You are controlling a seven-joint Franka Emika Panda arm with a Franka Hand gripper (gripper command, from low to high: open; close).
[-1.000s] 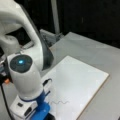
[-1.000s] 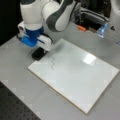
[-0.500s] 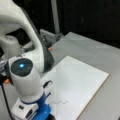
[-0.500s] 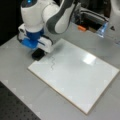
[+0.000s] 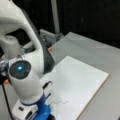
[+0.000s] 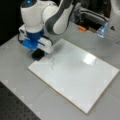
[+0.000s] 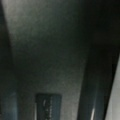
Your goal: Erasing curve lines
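The curve lines (image 6: pixel 52 62) are one thin dark squiggle near the left corner of the white board (image 6: pixel 82 75) and look intact; they also show in a front view (image 5: pixel 60 102). A black eraser block (image 6: pixel 38 55) sits at that board corner, a short way from the squiggle. My gripper (image 6: pixel 38 51), on a blue-and-white hand, hangs right over the block. In the wrist view the dark block (image 7: pixel 48 106) lies between two dark fingers (image 7: pixel 96 100), with grey gaps on both sides. In a front view my gripper (image 5: pixel 48 115) is at the bottom edge and the block is hidden.
The board lies on a grey table (image 6: pixel 17 82). An orange item (image 6: pixel 81 28) and dark equipment (image 6: pixel 92 17) sit behind the board at a front view's top. The arm's white body (image 5: pixel 27 57) blocks the left of a front view. A dark perforated surface (image 6: pixel 15 110) borders the table's bottom left.
The hand has shifted only slightly over the black block. The board and the squiggle look the same.
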